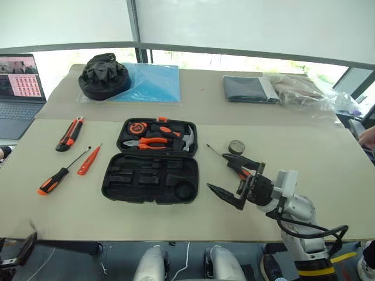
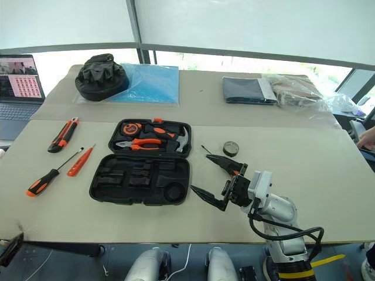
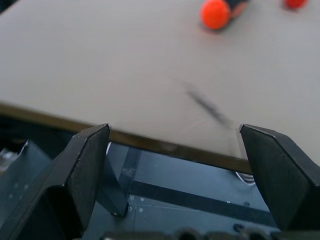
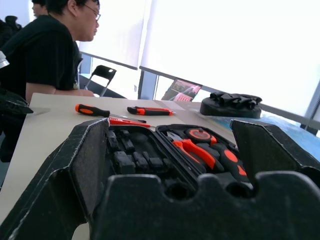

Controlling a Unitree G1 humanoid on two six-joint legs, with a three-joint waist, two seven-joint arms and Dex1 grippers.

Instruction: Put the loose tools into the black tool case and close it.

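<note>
Left eye view: right gripper (image 1: 234, 182) spread wide, empty, hovering above the counter (image 1: 328, 175) right of the open tool case (image 1: 153, 162). Left gripper (image 3: 175, 165) equally wide, empty, at the near counter edge. Beyond, a screwdriver (image 1: 60, 174), tester (image 1: 88, 160) and knife (image 1: 70, 133) lying left of the case; tape roll (image 1: 237, 147) right. Likely light, stiff, slippery; best pinched mid-handle. Ample open counter around.

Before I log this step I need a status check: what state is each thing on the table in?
black tool case: open flat, front half's recesses empty.
pliers: seated in the case's far half.
utility knife: loose on the table.
long screwdriver: loose, left of the case.
tester screwdriver: loose beside it.
tape roll: loose, right of the case.
right gripper: open, holding nothing.
left gripper: open, empty.
</note>
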